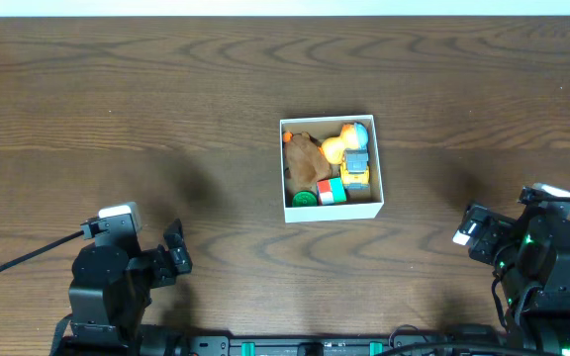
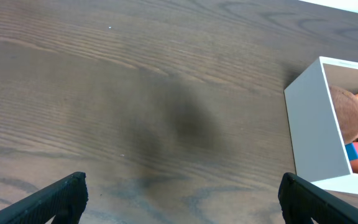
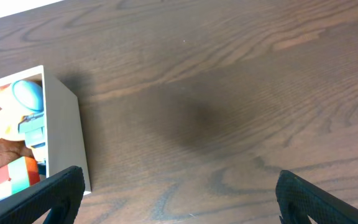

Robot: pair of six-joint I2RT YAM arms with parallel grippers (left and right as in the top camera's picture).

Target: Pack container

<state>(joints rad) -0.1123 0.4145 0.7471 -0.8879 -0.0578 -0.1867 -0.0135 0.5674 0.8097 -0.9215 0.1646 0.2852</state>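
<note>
The container (image 1: pixel 380 176), a small square white-walled box, stands at the middle of the wooden table and holds several toys: a brown plush (image 1: pixel 308 160), a yellow and blue figure (image 1: pixel 349 141), a red, white and green block (image 1: pixel 332 192). It shows at the right edge of the left wrist view (image 2: pixel 312 130) and the left edge of the right wrist view (image 3: pixel 64 134). My left gripper (image 2: pixel 180 198) is open and empty over bare table, left of the box. My right gripper (image 3: pixel 178 194) is open and empty, right of the box.
The left arm (image 1: pixel 117 277) sits at the front left and the right arm (image 1: pixel 537 252) at the front right, both near the table's front edge. A pale strip runs along the table's far edge (image 1: pixel 285 8).
</note>
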